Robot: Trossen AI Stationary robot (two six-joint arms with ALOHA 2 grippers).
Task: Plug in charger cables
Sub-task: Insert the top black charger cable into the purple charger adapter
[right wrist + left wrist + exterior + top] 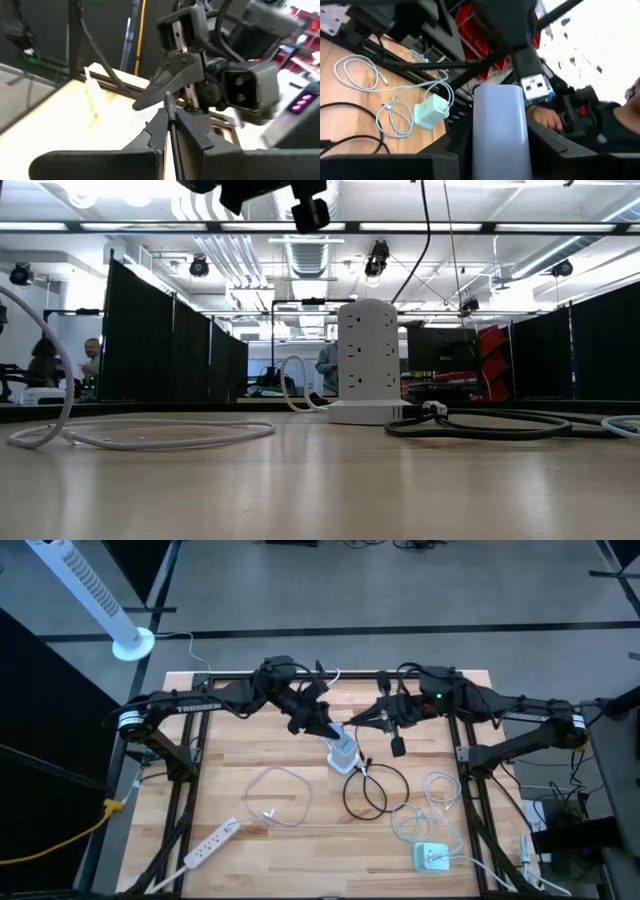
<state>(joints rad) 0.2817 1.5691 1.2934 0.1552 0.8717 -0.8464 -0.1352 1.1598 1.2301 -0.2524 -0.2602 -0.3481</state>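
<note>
Both grippers meet in the air over the table's middle, above the white tower power strip (343,754) (368,360), which stands upright on its base. My left gripper (328,726) (499,150) is shut on a white boxy charger block (499,115). My right gripper (352,724) (170,125) faces it, shut on the black charger cable (171,135). A USB plug (536,86) shows just past the block's far end. The black cable's loops (370,795) (480,425) lie on the table by the tower. My left gripper pinches the charger block between its two fingers, one on each long side (476,135). The block is lifted clear, its free end pointing toward my right gripper. My right gripper pinches the thin black cable (169,107) between its fingertips, the fingers across it. The cable trails back under the wrist.
White cables lie in loose loops at the left (280,790) and right (440,790) (355,75). A long white power strip (210,845) lies near the left front corner. Another charger block (432,856) (432,112) lies near the right front. A person's hand (545,117) shows beyond the table.
</note>
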